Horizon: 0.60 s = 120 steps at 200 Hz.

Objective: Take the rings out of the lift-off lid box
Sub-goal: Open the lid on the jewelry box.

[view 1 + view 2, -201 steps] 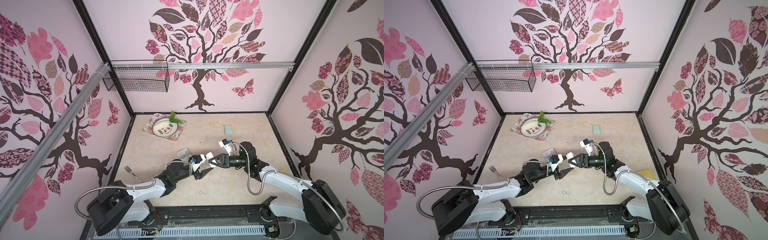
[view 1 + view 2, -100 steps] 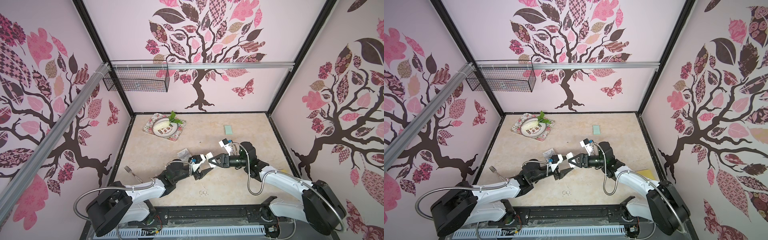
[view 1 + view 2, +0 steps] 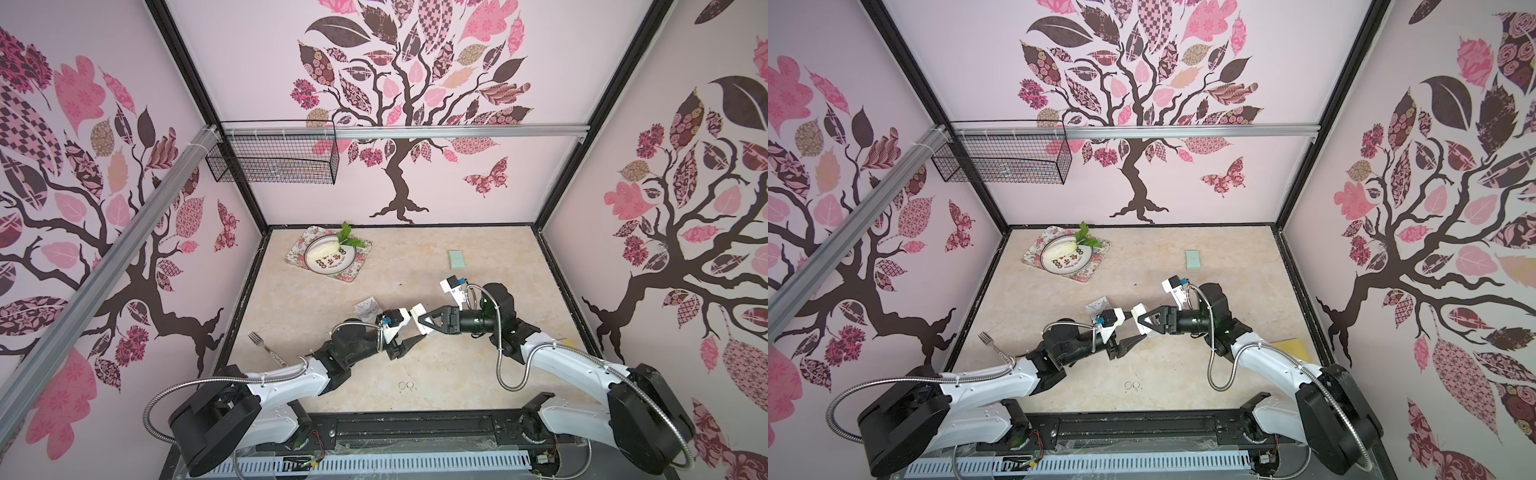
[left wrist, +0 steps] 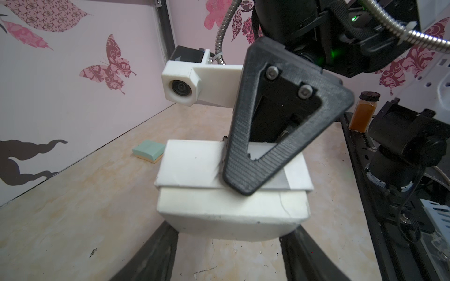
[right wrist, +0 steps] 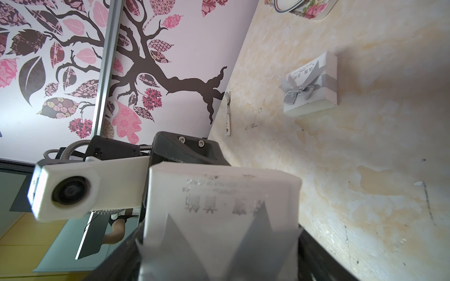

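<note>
Nothing has shifted this second: your left hand (image 4: 230,227) clasps the lift-off lid box (image 4: 231,214) midair, your right hand (image 5: 214,238) spans its lid (image 4: 190,165), seemingly not off yet. Two silvery rings (image 3: 406,385) lie on the near surface (image 3: 478,365); the rest are hidden.

I am gripping a white box (image 3: 417,313) with left jaws and right jaws; two rings (image 3: 406,385) are lying on the worktop (image 3: 457,270)
</note>
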### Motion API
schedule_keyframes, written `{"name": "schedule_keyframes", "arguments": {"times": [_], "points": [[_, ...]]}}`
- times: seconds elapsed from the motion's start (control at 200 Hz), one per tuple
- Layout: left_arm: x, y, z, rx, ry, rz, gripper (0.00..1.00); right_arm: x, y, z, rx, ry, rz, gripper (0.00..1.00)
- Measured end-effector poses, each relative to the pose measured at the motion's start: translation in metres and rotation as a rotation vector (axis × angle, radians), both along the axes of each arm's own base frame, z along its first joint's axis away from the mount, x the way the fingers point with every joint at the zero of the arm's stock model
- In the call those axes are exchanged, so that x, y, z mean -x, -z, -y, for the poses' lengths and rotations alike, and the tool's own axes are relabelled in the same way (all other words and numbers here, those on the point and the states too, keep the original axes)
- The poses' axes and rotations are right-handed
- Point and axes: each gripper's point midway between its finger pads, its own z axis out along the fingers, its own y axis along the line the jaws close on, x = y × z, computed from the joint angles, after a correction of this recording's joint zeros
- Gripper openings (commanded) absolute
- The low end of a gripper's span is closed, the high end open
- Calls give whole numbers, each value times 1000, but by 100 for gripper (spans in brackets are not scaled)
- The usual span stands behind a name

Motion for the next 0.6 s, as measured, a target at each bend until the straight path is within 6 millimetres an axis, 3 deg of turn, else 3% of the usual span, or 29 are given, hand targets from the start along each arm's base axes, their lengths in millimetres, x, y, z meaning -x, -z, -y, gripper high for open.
{"name": "schedule_keyframes", "arguments": {"times": [0.6], "points": [[0, -3, -3, 2, -15, 6, 65, -4, -5, 7, -3, 28, 7, 80]]}}
